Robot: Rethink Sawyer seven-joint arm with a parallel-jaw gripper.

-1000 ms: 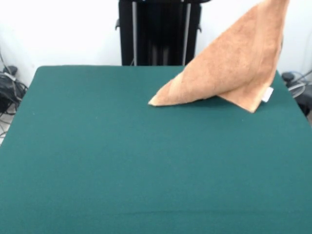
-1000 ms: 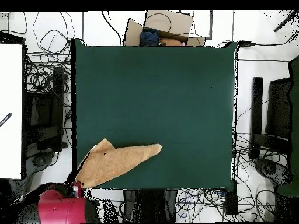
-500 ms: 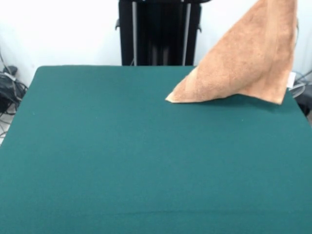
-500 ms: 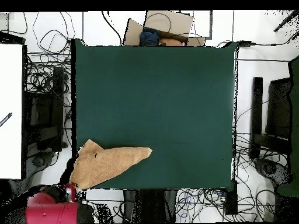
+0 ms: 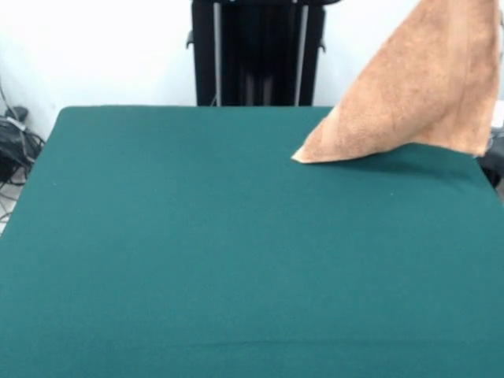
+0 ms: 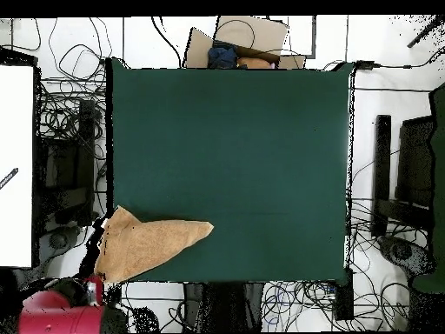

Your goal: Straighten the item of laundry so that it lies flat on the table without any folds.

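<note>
Front view: the towel [image 5: 417,90] hangs lifted at the far right of the table [image 5: 236,260], one corner touching the cloth.

Overhead: the towel [image 6: 143,246] overlaps the table's [image 6: 235,156] lower-left edge (gripper closed on it, holding it up).

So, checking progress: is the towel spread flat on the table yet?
No. The towel hangs lifted as a draped triangle, only its low corner touching the table near the edge; the gripper holds it up.

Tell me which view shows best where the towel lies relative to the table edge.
The overhead view: the towel spreads from the table corner, part of it beyond the edge near the red arm. The front view shows it lifted, with its top cut off.
</note>
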